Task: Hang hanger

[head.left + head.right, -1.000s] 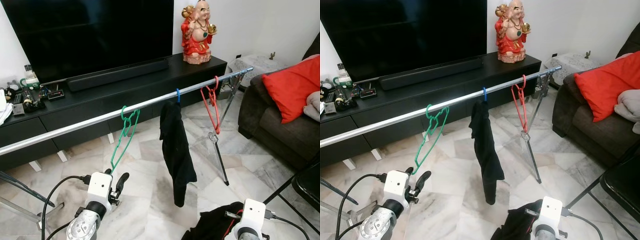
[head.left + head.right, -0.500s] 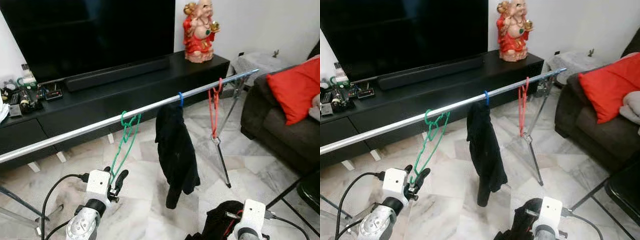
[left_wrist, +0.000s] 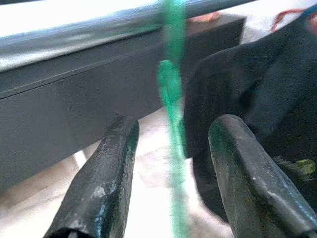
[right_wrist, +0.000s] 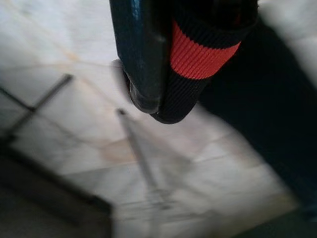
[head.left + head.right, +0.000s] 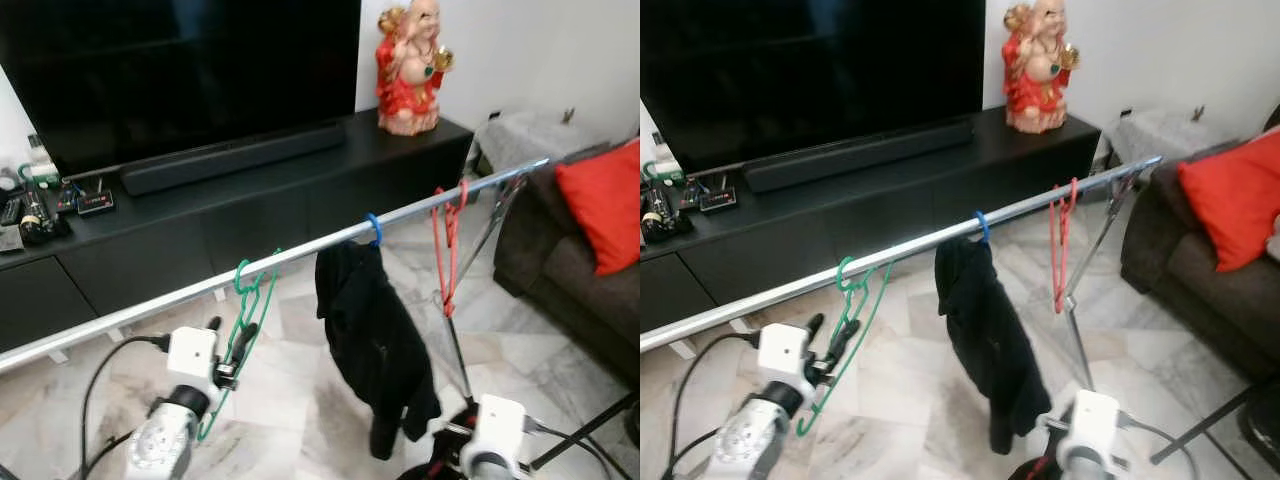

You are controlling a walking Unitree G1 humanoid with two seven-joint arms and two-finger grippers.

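Observation:
A green hanger [image 5: 243, 300] hangs by its hook on the silver rail [image 5: 150, 305]. My left gripper [image 5: 230, 335] is raised beside it. In the left wrist view the open fingers [image 3: 111, 163] stand on either side of the green hanger [image 3: 171, 89] without closing on it. Further along the rail hang a black garment [image 5: 375, 340] on a blue hanger [image 5: 373, 228] and a red hanger [image 5: 447, 240]. Low at the front, my right gripper [image 4: 163, 99] is shut on a black cloth with a red band [image 4: 198, 54].
Behind the rail a black TV stand [image 5: 250, 180] carries a soundbar, a large TV and a red statue [image 5: 413, 65]. A dark sofa with a red cushion [image 5: 600, 200] is at the right. The rail's leg [image 5: 460, 350] slants to the marble floor.
The camera has moved closer to the rail. My left gripper has risen until its fingers straddle the green hanger. The black garment has swung slightly.

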